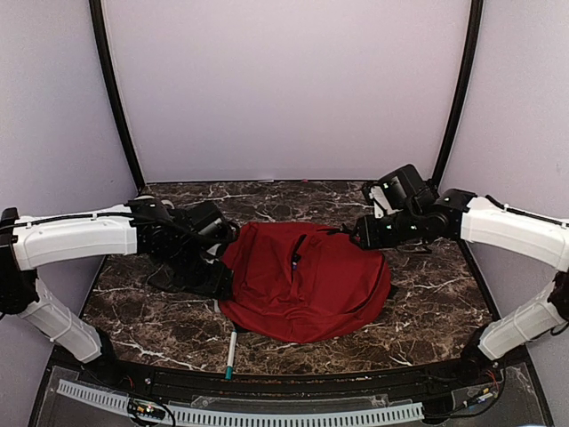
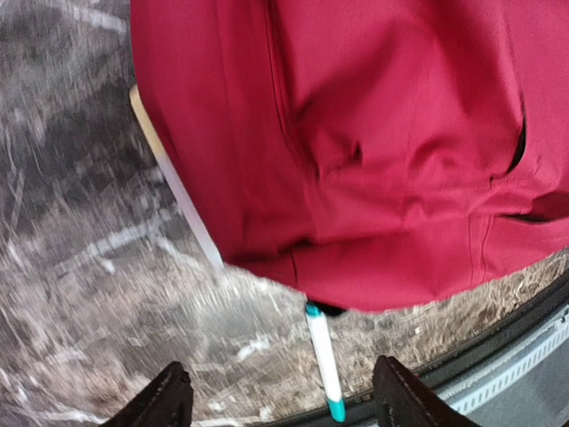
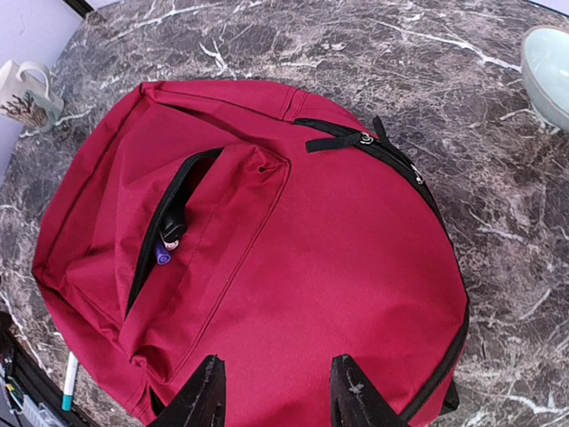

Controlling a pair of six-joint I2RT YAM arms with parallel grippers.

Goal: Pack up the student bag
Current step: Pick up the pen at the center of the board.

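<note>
Centrally on the dark marble-patterned tabletop (image 1: 427,294) we see the large rounded red fabric backpack (image 1: 307,280) with black zippers, lying flat with its front face up. Its front pocket (image 3: 209,258) is unzipped, and inside the opening we can make out a purple-tipped marker (image 3: 164,249). The left hand (image 2: 284,405) sits at the backpack's left side, its two dark fingers spread wide and gripping nothing. Between those fingers the left wrist view shows the tabletop and a slim white pen with teal ends (image 2: 323,360). One end of the pen is tucked under the backpack's near-left edge and the other points away from the backpack. A long pale flat strip (image 2: 173,182) also pokes out from under that same side of the backpack; we cannot tell what it is. The right hand (image 3: 277,396) sits at the backpack's far-right edge with its fingers moderately apart, and only red fabric shows between them. We cannot tell whether they touch the cloth. In the right wrist view a white patterned mug (image 3: 27,89) stands beyond one side of the backpack, and a pale blue-green bowl (image 3: 547,71) stands well apart on the other.
</note>
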